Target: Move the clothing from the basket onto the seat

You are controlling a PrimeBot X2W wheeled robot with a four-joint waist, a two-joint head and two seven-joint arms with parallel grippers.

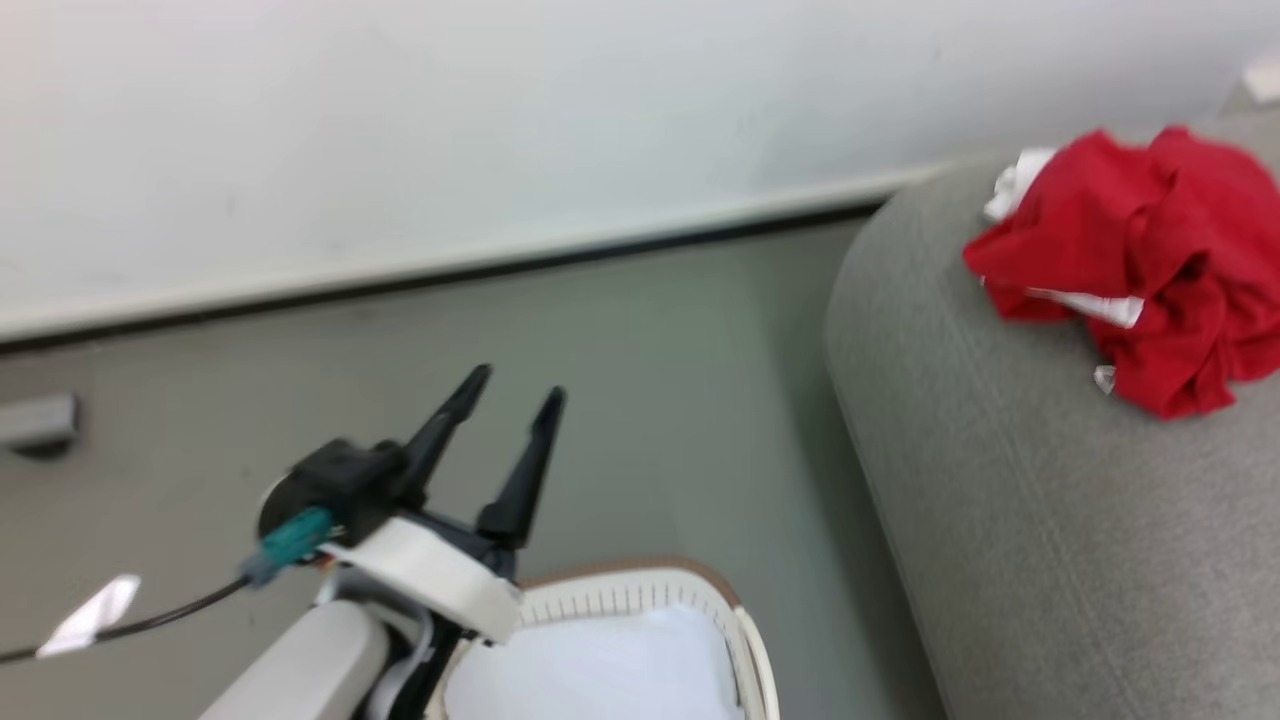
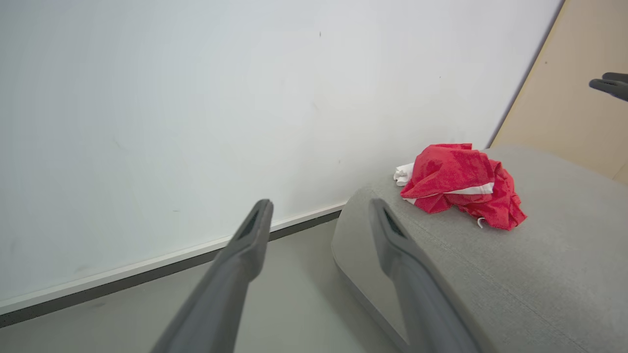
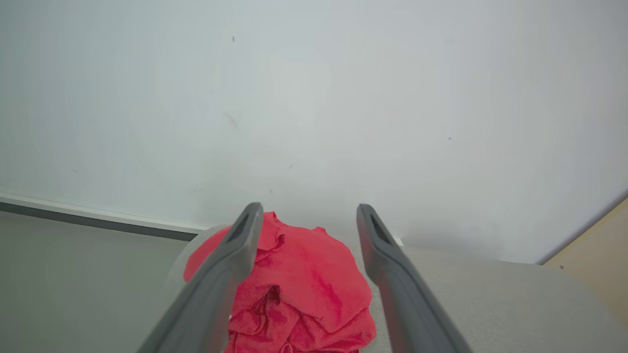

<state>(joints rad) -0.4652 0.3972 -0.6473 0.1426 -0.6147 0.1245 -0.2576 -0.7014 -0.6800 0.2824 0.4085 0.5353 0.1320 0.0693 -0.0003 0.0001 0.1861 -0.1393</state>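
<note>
Nearest, at lower left of the head view, the left gripper (image 1: 519, 384) hangs over bare floor (image 1: 650, 400), its two dark fingers spread apart and empty. Just right of it, the basket (image 1: 640, 590) sits on the floor with a pale cloth (image 1: 600, 670) inside, its tan rim near the side of the seat (image 1: 1050, 520). Open floor runs from the basket to the baseboard (image 1: 450, 265). Farther right, the clothing (image 1: 1150, 260) lies crumpled on the seat, close to its rounded corner by the wall. The right gripper (image 3: 308, 211) is held back from the clothing, pointing toward it, fingers wide and holding nothing.
</note>
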